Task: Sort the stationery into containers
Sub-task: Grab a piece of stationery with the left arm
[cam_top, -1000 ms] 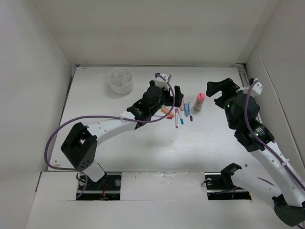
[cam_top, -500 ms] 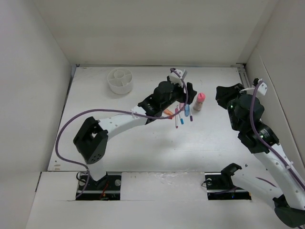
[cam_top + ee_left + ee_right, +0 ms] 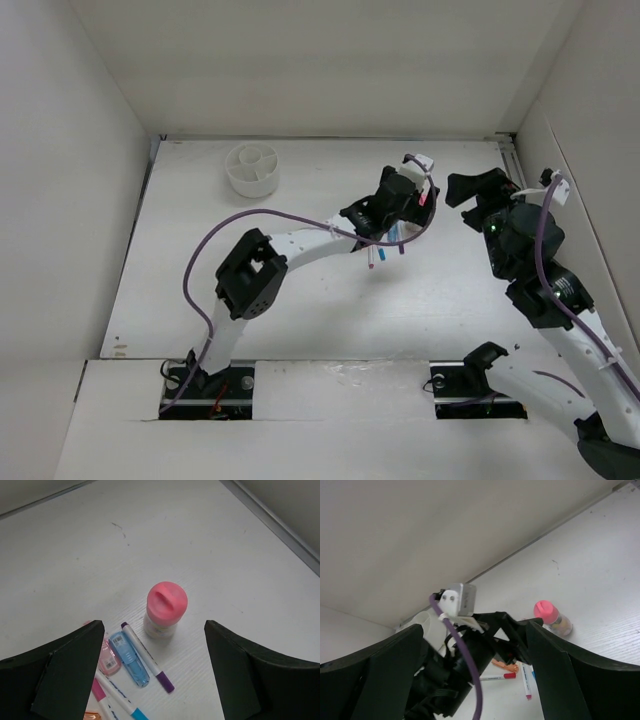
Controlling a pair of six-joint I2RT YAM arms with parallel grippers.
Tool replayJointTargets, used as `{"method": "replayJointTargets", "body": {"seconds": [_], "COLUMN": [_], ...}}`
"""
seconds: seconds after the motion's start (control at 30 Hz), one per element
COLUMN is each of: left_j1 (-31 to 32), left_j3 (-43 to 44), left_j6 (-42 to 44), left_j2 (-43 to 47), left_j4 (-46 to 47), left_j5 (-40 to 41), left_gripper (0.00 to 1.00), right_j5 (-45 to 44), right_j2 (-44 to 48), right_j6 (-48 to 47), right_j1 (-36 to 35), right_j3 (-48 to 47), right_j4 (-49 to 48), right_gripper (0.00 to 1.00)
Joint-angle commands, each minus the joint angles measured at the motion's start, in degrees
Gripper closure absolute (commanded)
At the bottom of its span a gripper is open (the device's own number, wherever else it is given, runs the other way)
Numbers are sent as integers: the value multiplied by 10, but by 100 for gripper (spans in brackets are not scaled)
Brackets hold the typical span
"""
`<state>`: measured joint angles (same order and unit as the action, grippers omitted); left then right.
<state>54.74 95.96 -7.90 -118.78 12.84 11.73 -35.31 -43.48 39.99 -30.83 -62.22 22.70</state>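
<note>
From above, the left claw [image 3: 414, 203] hangs over the far-right end of the stationery heap. A few pens [image 3: 374, 257] show on its near side, while the divided white cup [image 3: 252, 169] sits well apart at the far left of the desk [image 3: 300, 300]. The right claw [image 3: 478, 188] hovers just right of the heap. In the left wrist view the left claw's jaws stand wide, one finger on each side of the pink-capped bottle [image 3: 165, 611], which stands upright on the desk and touches neither. A purple-tipped marker [image 3: 148, 656], a blue pen-like piece [image 3: 129, 653] and a small pink block [image 3: 108, 661] lie just beside it. The step in hand looks like grasping the bottle. To do it well, the claw should drop straight down, centre on the body below the cap, and close gently, so the fingers neither snag the marker nor tip the bottle. In the right wrist view the right claw is also wide and empty, looking across at the bottle and the left arm [image 3: 470, 680]. It would do well to keep clear, since both claws crowd one spot.
</note>
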Motion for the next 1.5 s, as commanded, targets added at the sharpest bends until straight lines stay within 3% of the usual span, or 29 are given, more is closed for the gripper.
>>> {"method": "replayJointTargets", "body": {"seconds": [0.0, 0.33, 0.67, 0.9, 1.07, 1.33, 1.47], "left_j1": [6, 6, 6, 6, 6, 6, -23], "left_j3": [58, 215, 289, 294, 270, 245, 231], "left_j6": [19, 32, 39, 44, 32, 12, -6], "left_j2": [-23, -142, -202, -213, -175, -43, 17], "left_j4": [-25, -69, -96, -102, -81, -54, -48], "left_j5": [42, 45, 51, 34, 8, -43, -62], "left_gripper": [20, 18, 41, 64, 71, 71, 71], "right_j5": [15, 35, 46, 53, 53, 47, 53], "right_j2": [1, 17, 17, 17, 17, 37, 62], "right_j6": [-3, -13, -18, -18, -24, -24, -18], "right_j1": [-5, 0, 0, 0, 0, 0, 0], "right_j3": [-12, -12, -1, -1, 4, -6, -1], "right_j4": [-7, -13, -24, -29, -29, -29, -29], "right_gripper": [10, 6, 6, 6, 6, 6, 6]}}
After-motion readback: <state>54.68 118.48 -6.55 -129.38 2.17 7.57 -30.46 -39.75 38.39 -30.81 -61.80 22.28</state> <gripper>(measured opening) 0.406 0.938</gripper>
